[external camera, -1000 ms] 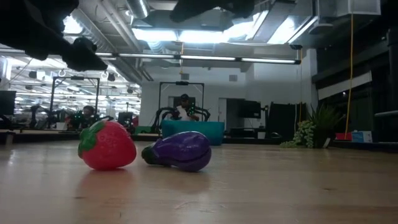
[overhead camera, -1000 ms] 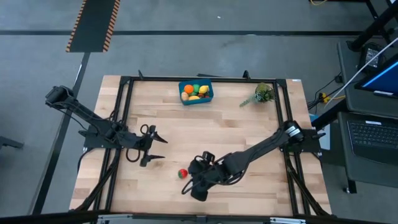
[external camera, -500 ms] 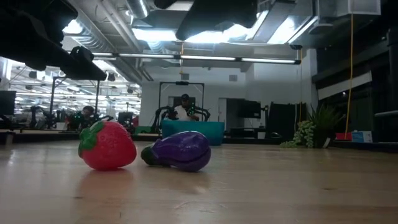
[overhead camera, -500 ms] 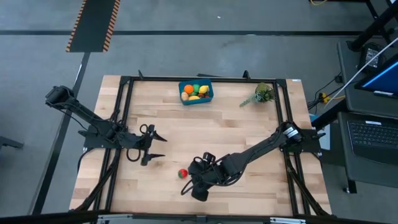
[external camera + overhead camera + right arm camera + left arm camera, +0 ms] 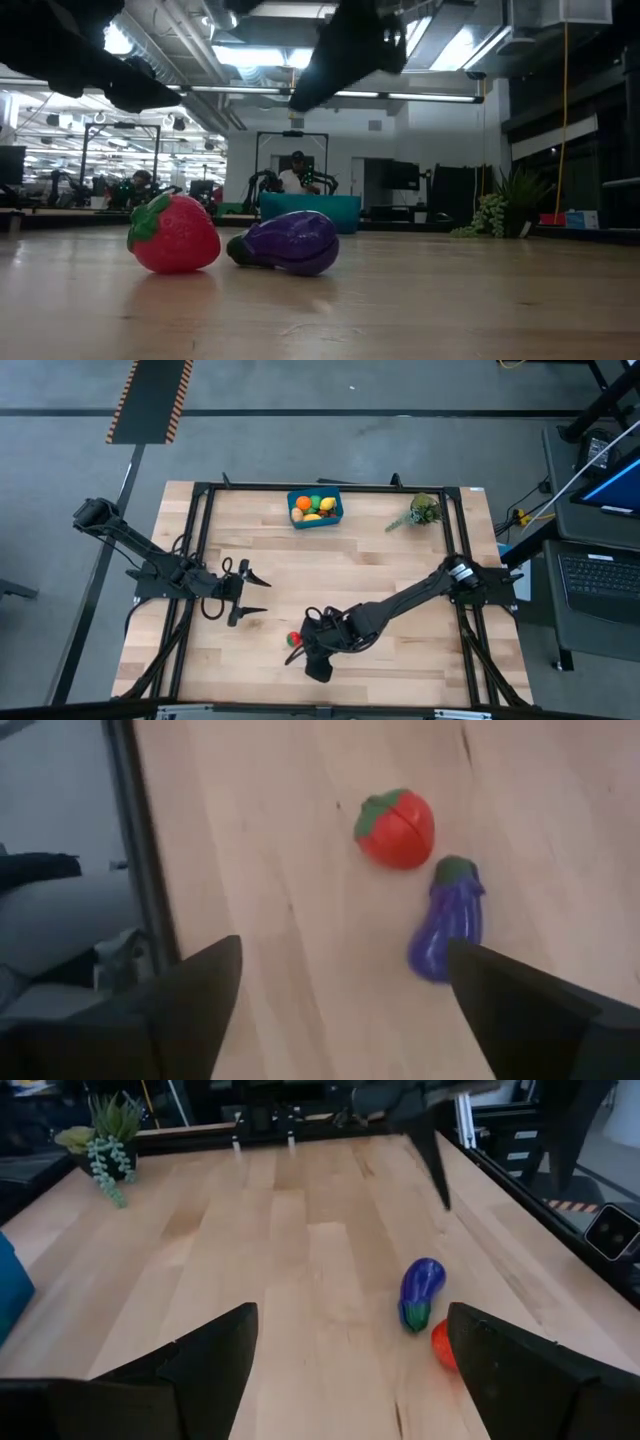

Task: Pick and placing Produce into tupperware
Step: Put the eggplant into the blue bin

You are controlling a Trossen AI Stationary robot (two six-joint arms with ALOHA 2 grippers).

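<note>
A red strawberry (image 5: 396, 828) and a purple eggplant (image 5: 450, 917) lie side by side on the wooden table, near its front edge; the low view shows the strawberry (image 5: 173, 235) and eggplant (image 5: 288, 243) up close. My right gripper (image 5: 345, 1010) hangs open above and just beside them (image 5: 308, 648), pointing steeply down, and hides the eggplant in the high view. My left gripper (image 5: 250, 595) waits open at the table's left, facing the eggplant (image 5: 421, 1290). The blue tupperware (image 5: 315, 507) stands at the far edge with several produce pieces in it.
A leafy green plant sprig (image 5: 420, 512) lies at the far right of the table. A black frame rail (image 5: 200, 540) runs along the table's sides. Bare wood (image 5: 380, 570) spreads between the grippers and the tupperware. People sit far off in the room (image 5: 297, 172).
My right gripper has sunk a little, closer to the strawberry and eggplant. Both pieces have stayed where they were.
</note>
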